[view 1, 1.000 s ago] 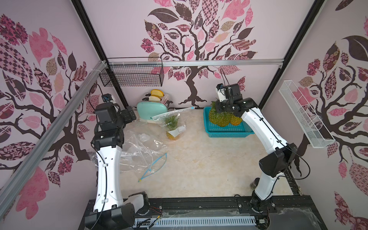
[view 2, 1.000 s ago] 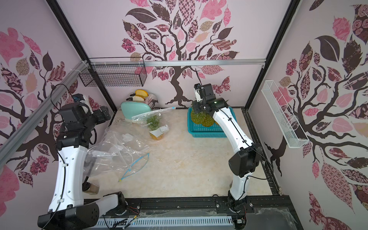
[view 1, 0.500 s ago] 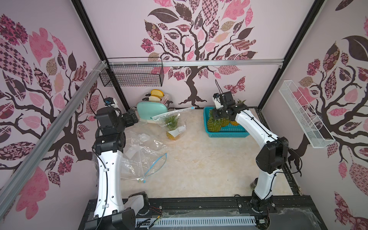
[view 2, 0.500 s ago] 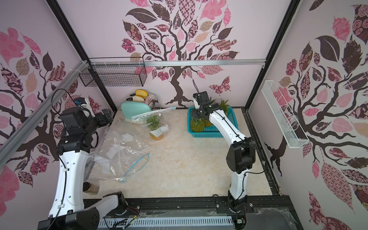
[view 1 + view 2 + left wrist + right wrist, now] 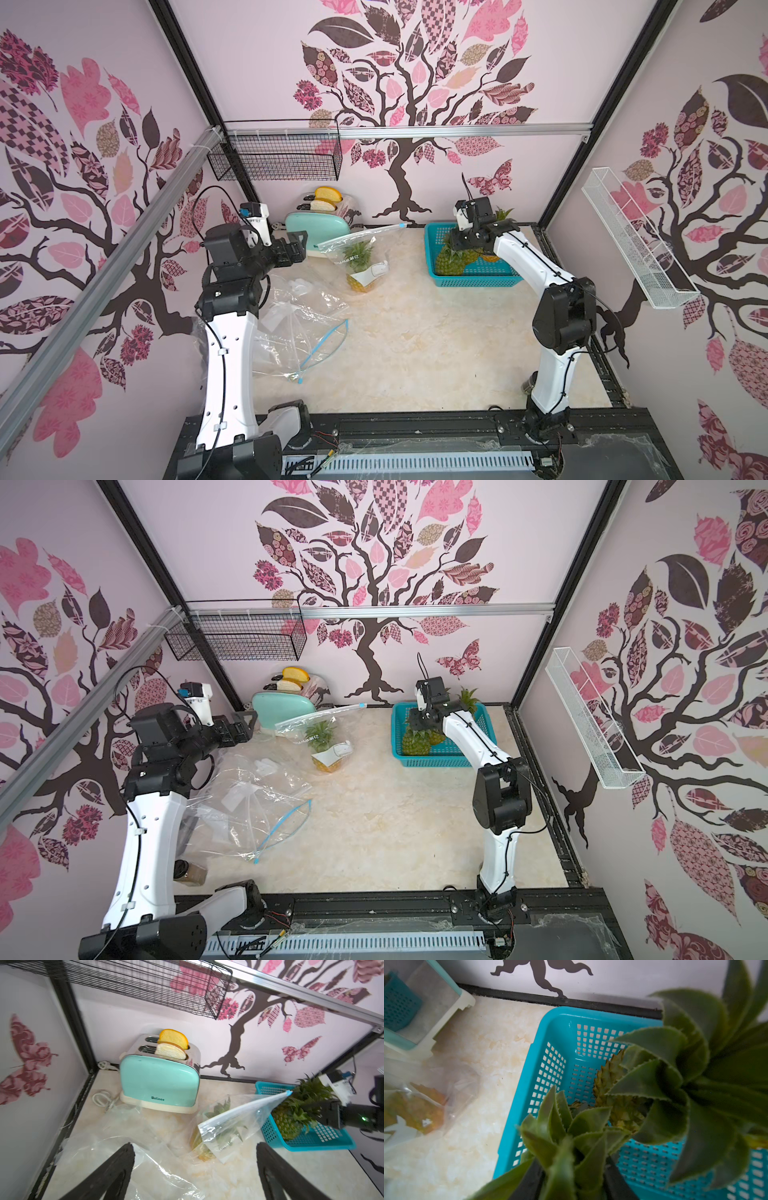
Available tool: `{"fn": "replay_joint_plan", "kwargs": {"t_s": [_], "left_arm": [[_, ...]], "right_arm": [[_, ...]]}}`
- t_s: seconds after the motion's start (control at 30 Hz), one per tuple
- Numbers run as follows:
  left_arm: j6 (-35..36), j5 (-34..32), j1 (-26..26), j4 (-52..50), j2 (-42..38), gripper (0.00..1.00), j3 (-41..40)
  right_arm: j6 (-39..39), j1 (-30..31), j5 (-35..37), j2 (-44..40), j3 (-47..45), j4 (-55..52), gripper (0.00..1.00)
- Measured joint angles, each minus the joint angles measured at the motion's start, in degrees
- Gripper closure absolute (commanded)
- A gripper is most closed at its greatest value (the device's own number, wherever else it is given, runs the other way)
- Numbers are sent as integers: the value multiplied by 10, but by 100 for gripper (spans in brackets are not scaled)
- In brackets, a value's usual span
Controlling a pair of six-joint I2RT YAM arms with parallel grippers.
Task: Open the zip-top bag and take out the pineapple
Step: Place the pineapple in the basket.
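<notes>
We see the right claw [image 5: 574,1169] low over a perforated turquoise plastic basket [image 5: 550,1064]. Its two black fingers [image 5: 529,1180] stand on either side of the leafy top of a green-crowned pineapple [image 5: 451,261]. Whether they pinch the leaves or only flank them, we cannot tell. This pineapple stands upright inside the basket, at the end nearer the table's middle. A second pineapple [image 5: 675,1076] stands just beside it in the same basket, which sits in the far right corner of the cream marbled table [image 5: 415,340].

Our left claw [image 5: 194,1146] hangs raised on the left side, its fingers spread wide with nothing between them, pointing toward a mint-green toaster [image 5: 318,226] with two bread slices in its slots. Below that arm lies a crumpled clear zip-top bag [image 5: 299,328], empty, its blue-edged mouth gaping. Between the toaster and the basket, another clear sealed bag [image 5: 357,245] holds a small pineapple [image 5: 358,272].
</notes>
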Motion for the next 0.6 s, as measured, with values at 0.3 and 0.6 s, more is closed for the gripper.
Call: {"fn": "replay_joint_plan", "kwargs": {"t_s": [0.3, 0.6], "left_arm": [[106, 24, -125, -87, 148, 6, 149], [194, 7, -167, -218, 333, 8, 359]], "right_arm": [[5, 0, -4, -83, -40, -6, 34], [5, 0, -26, -276, -121, -4, 30]]}}
